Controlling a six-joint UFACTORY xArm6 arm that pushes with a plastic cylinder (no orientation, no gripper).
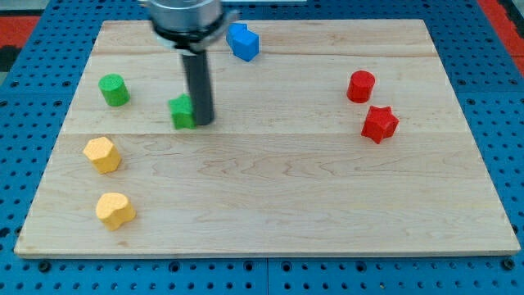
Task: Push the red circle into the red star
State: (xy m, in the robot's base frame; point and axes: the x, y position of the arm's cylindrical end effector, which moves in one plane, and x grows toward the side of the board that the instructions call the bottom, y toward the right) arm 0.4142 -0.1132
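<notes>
The red circle (360, 86) stands at the view's right, just up and left of the red star (379, 124), with a small gap between them. My tip (202, 123) is far to the left of both, right beside a green block (182, 112) of unclear shape, touching or nearly touching its right side. The rod rises from there to the arm at the view's top.
A green circle (115, 89) sits at the left. A blue block (243, 41) lies near the top edge. Two yellow blocks (102, 154) (115, 211) sit at the lower left. The wooden board (278, 205) lies on a blue pegboard.
</notes>
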